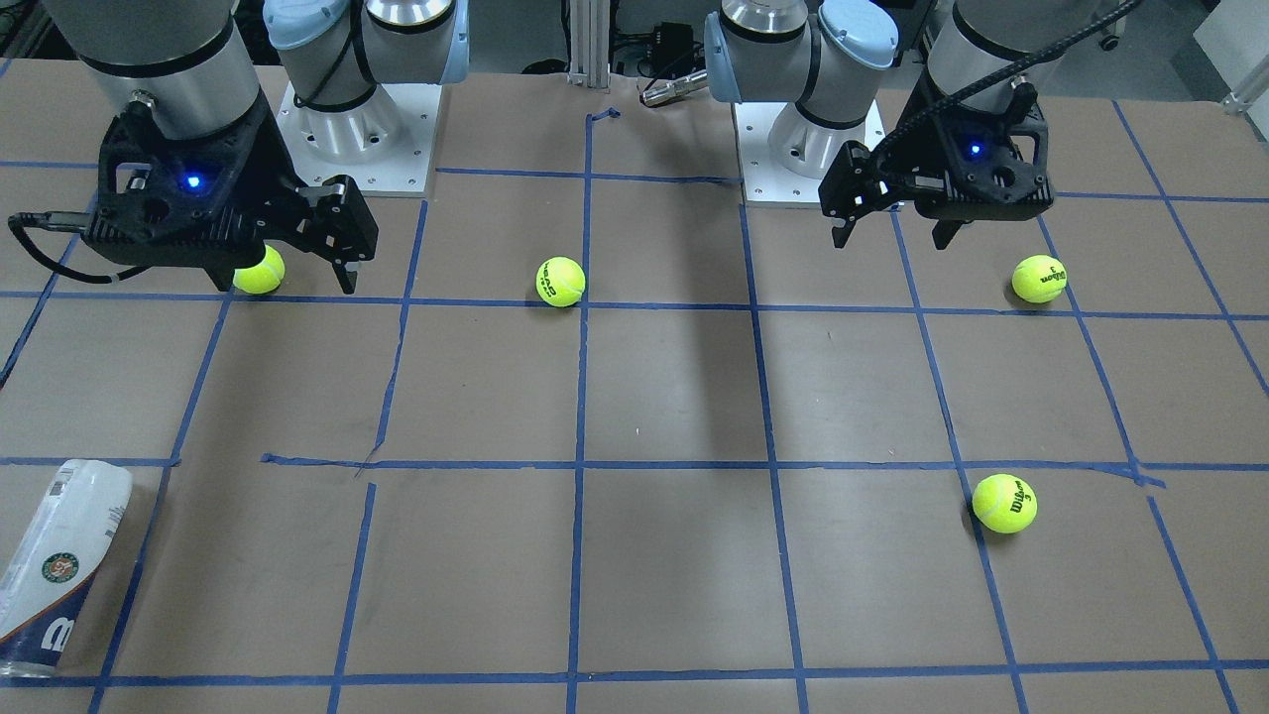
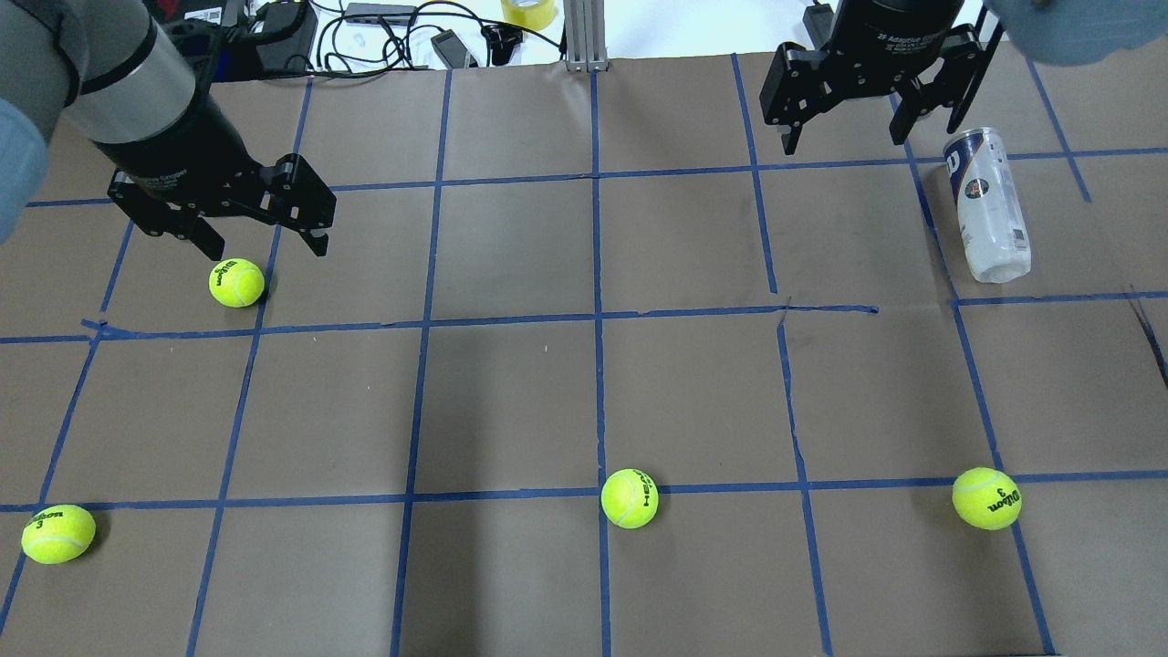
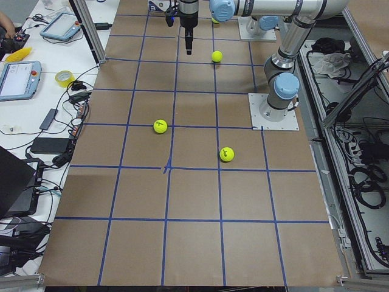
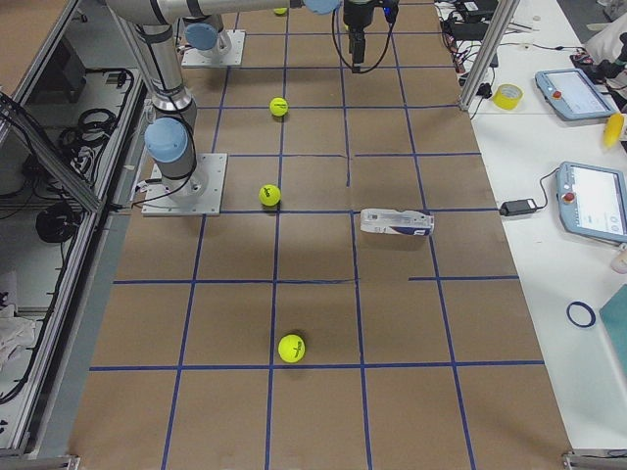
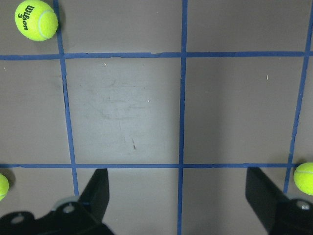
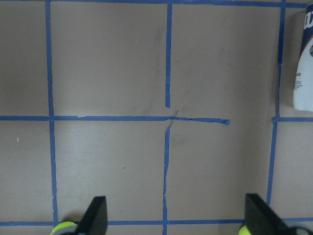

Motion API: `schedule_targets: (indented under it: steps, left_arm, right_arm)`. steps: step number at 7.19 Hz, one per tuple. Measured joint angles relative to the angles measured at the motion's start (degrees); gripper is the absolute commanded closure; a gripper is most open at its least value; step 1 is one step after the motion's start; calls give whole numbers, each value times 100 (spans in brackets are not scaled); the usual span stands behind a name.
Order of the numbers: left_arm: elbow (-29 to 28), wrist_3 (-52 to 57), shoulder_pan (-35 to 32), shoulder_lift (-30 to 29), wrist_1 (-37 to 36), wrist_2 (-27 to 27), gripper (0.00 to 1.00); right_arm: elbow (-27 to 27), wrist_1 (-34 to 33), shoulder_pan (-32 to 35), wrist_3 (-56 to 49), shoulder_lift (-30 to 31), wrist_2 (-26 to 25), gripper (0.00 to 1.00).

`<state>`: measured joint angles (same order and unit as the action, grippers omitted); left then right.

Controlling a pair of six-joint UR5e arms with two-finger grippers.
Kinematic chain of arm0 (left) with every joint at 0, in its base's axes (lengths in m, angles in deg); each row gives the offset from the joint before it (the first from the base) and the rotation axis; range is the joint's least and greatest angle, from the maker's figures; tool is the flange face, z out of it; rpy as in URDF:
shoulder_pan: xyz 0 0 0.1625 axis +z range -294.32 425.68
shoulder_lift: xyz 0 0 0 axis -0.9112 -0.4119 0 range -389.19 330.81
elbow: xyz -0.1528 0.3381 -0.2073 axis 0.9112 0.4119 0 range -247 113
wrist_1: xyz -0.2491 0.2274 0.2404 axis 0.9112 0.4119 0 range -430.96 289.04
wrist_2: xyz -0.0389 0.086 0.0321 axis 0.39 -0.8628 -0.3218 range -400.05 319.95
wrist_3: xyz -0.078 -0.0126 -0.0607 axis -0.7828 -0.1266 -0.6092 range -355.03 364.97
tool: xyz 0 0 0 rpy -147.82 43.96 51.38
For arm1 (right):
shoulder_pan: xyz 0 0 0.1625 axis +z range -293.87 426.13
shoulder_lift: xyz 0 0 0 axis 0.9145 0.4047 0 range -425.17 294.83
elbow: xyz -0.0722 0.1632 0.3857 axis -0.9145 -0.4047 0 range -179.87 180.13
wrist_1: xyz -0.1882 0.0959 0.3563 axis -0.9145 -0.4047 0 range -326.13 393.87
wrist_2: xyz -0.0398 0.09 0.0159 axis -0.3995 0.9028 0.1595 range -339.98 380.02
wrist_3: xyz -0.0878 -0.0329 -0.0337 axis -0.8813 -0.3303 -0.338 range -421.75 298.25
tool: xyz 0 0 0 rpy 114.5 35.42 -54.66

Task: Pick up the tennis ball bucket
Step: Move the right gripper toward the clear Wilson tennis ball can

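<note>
The tennis ball bucket (image 2: 990, 205), a clear tube with a white label and a navy band, lies on its side on the brown table at the far right. It also shows in the front view (image 1: 55, 565), the right side view (image 4: 397, 222) and at the right wrist view's edge (image 6: 304, 63). My right gripper (image 2: 842, 141) is open and empty, raised, left of the bucket and apart from it. My left gripper (image 2: 266, 248) is open and empty, raised over the left side, just behind a tennis ball (image 2: 236, 282).
Three more yellow-green tennis balls lie on the table: near left (image 2: 57, 534), near middle (image 2: 630, 498) and near right (image 2: 986, 498). Blue tape marks a grid on the table (image 2: 511, 401). Cables and devices lie beyond the far edge (image 2: 365, 36).
</note>
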<state>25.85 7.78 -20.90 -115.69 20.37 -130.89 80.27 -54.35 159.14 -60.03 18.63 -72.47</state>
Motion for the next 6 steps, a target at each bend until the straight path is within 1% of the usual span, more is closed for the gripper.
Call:
schedule_targets:
  steps: [1, 3, 4, 6]
  left_arm:
    - [3, 0, 0, 3, -1, -2, 0]
    - [4, 0, 0, -1, -4, 3, 0]
    - [5, 0, 0, -4, -9, 4, 0]
    - [0, -6, 0, 2, -20, 9, 0]
  right_arm:
    - [11, -86, -2, 1, -1, 0, 0]
    - [-19, -463, -20, 31, -89, -6, 1]
    - [-23, -611, -30, 61, -189, 15, 9]
    - [4, -1053, -121, 80, -454, 1, 9]
